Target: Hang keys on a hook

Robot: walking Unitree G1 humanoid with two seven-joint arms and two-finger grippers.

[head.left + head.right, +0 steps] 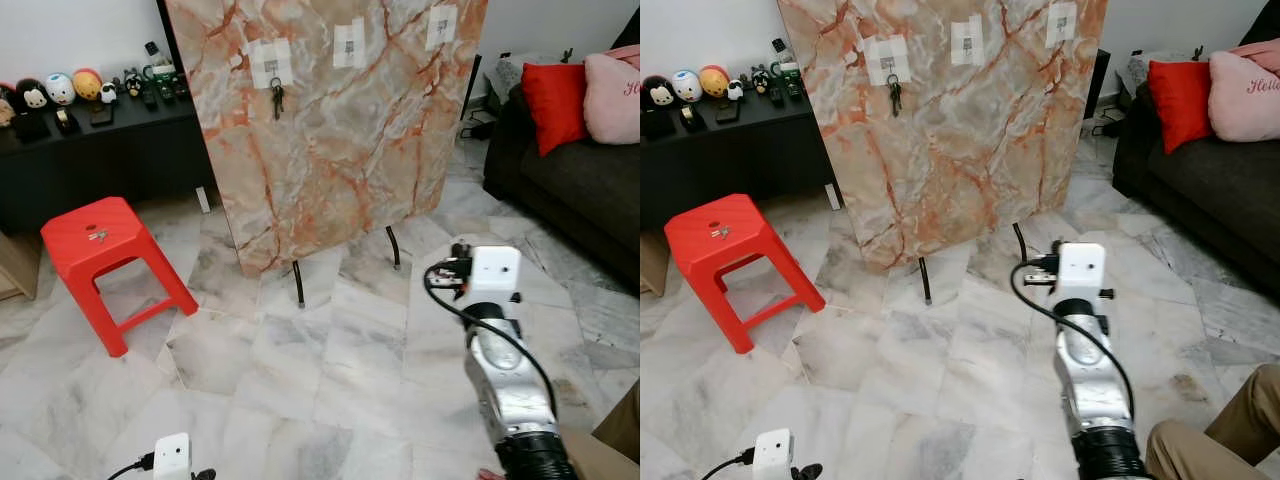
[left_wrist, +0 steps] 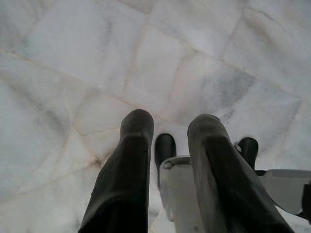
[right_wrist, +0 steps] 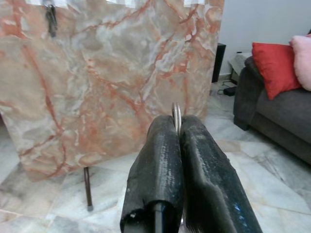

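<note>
A tall marble board (image 1: pixel 330 130) leans on thin black legs, with three hooks on white patches across its top. A dark bunch of keys (image 1: pixel 276 98) hangs on the left hook (image 1: pixel 271 68). The middle hook (image 1: pixel 349 45) and the right hook (image 1: pixel 441 22) are bare. My right arm (image 1: pixel 495 330) reaches forward low, well short of the board. The right gripper (image 3: pixel 177 121) is shut on a thin metal key ring (image 3: pixel 176 110) whose edge pokes out between the fingertips. My left gripper (image 2: pixel 170 124) hangs over the floor, fingers apart and holding nothing.
A red plastic stool (image 1: pixel 100 250) with a small metal item (image 1: pixel 97 235) on its seat stands left of the board. A black cabinet (image 1: pixel 100 150) with toys is behind it. A dark sofa (image 1: pixel 580 180) with red and pink cushions is at the right. A person's tan trouser leg (image 1: pixel 1230 430) is close right.
</note>
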